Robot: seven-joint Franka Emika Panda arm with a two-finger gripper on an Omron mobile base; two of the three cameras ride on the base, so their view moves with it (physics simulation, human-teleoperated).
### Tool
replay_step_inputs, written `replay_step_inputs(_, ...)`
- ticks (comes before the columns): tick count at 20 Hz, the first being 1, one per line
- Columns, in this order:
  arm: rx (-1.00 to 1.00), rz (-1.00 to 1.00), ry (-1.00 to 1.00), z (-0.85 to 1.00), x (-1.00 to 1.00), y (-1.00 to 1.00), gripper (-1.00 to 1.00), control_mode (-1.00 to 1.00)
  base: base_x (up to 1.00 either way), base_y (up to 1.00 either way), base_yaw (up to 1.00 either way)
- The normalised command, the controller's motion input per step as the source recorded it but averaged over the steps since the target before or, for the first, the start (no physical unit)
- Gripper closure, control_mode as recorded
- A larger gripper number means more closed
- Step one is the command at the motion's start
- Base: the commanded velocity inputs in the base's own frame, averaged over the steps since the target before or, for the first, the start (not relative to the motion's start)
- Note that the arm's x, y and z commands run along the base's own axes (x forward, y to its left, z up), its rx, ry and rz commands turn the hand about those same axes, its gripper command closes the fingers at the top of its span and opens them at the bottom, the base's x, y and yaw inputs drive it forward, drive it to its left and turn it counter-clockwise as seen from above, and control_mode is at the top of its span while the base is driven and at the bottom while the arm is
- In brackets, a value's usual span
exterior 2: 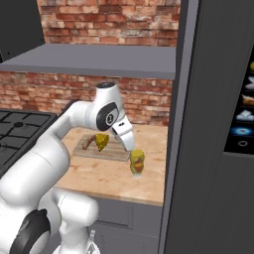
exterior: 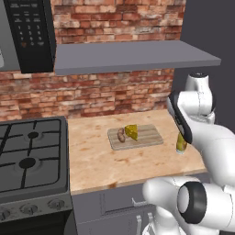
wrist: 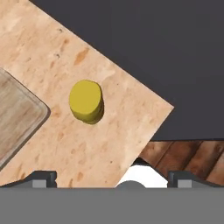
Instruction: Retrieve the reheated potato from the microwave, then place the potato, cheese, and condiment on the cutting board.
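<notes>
One potato (exterior: 121,135) and one cheese wedge (exterior: 132,132) lie touching on the cutting board (exterior: 149,136), evidently already delivered. One condiment bottle (wrist: 86,101) stands upright on the surface (exterior: 96,160) just beside the board's right end, awaiting pickup. The fingers (wrist: 111,178) hang above it, spread fully wide and empty, positioned for descent.

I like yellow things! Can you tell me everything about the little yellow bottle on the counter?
The bottle is a small, stubby yellow cylinder with a flat round top, seen from above in the hand view. It looks like smooth plastic and has some reddish marking on its side. It stands upright on the light wooden counter, near the counter's right end, just beside the cutting board but not on it. Only the counter touches it.
</notes>
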Motion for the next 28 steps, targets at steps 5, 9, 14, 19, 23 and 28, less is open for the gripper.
replay_step_inputs(5,0.00,-0.14,0.13,-0.04,0.07,-0.26,-1.00,-1.00,0.00,0.00,0.00)
replay_step_inputs(9,0.01,-0.05,0.02,-0.11,0.06,-0.08,-1.00,-1.00,0.00,0.00,0.00)
replay_step_inputs(14,0.03,-0.05,0.00,-0.17,0.06,0.00,-1.00,-1.00,0.00,0.00,0.00)
replay_step_inputs(19,0.02,-0.05,-0.05,-0.17,0.12,-0.01,-1.00,-1.00,0.00,0.00,0.00)
replay_step_inputs(23,0.01,-0.05,-0.10,-0.06,0.22,-0.06,-1.00,-1.00,0.00,0.00,0.00)
replay_step_inputs(28,0.02,-0.05,-0.11,-0.07,0.15,-0.08,-1.00,-1.00,0.00,0.00,0.00)
